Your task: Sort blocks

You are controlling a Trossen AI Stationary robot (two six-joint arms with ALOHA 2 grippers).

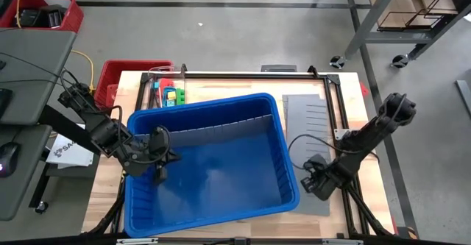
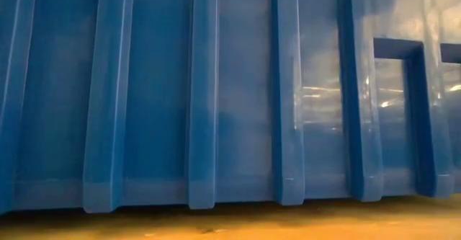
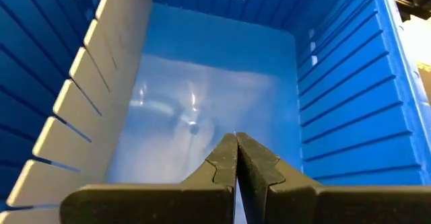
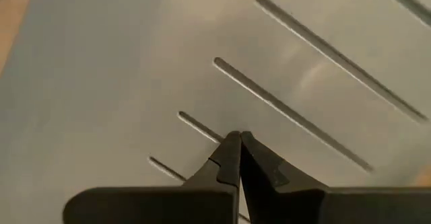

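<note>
Left gripper (image 3: 236,138), clenched and empty inside the large blue plastic bin (image 1: 285,164), should open before reaching the small coloured toy blocks (image 1: 171,96); right gripper (image 4: 234,135) moves clenched.

You see large blue bin (image 1: 213,201) at frame centre on wooden table (image 1: 103,193), grey divider panel (image 1: 221,127) standing across its upper part. Flat grey slotted panel (image 1: 313,116) lies right of bin. Red crate (image 1: 121,72) off table's upper left corner; another red crate (image 1: 44,13) sits top left of frame.
</note>
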